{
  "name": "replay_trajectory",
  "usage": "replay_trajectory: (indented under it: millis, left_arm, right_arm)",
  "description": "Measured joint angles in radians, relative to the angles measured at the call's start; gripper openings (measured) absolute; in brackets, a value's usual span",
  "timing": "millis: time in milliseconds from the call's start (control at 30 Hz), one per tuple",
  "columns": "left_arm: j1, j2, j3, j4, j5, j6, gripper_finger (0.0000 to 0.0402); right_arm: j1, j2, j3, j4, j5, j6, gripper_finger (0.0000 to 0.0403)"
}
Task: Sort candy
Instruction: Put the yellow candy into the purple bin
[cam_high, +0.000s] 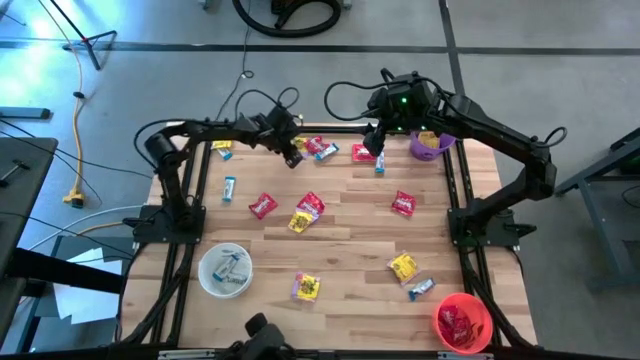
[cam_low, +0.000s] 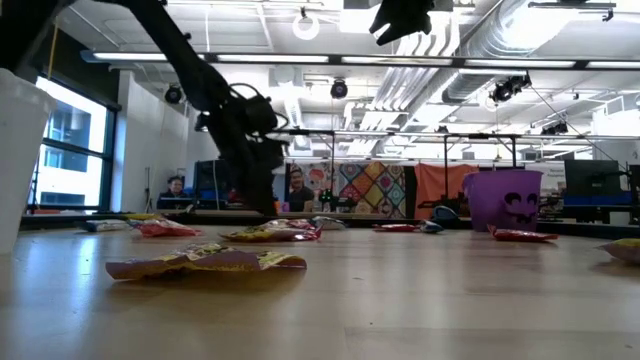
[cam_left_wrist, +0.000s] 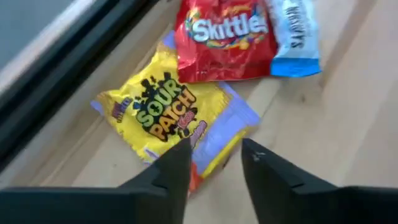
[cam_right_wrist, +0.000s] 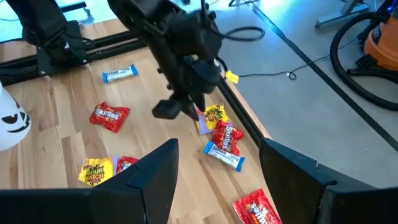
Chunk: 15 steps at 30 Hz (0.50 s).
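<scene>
At the table's (cam_high: 340, 230) far edge, the left gripper (cam_left_wrist: 214, 163) is positioned with fingers narrowly parted astride a yellow candy (cam_left_wrist: 168, 121), apparently for pickup. Remaining candy is scattered across the table. The right gripper (cam_right_wrist: 217, 180) is held above, fingers partly open.

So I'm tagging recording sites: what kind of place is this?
Probably an open-plan lab or workshop: exposed ceiling ducts, a bare concrete floor with loose cables, and people at desks beyond the wooden table.
</scene>
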Motion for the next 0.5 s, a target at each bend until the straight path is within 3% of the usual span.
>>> replay_trajectory:
  millis: [133, 267, 367, 500]
  left_arm:
    - [0.001, 0.053, 0.001, 0.027, -0.014, -0.041, 0.0173]
    - [-0.009, 0.076, 0.004, 0.032, -0.154, -0.051, 0.0189]
    - [-0.013, 0.080, 0.005, 0.041, -0.228, -0.053, 0.0187]
    - [-0.011, 0.092, 0.005, 0.059, -0.236, -0.035, 0.0156]
  right_arm:
    - [0.000, 0.000, 0.000, 0.000, 0.000, 0.005, 0.0220]
    - [0.000, 0.000, 0.000, 0.000, 0.000, 0.008, 0.0220]
    - [0.000, 0.000, 0.000, 0.000, 0.000, 0.008, 0.0220]
    - [0.000, 0.000, 0.000, 0.000, 0.001, 0.008, 0.0220]
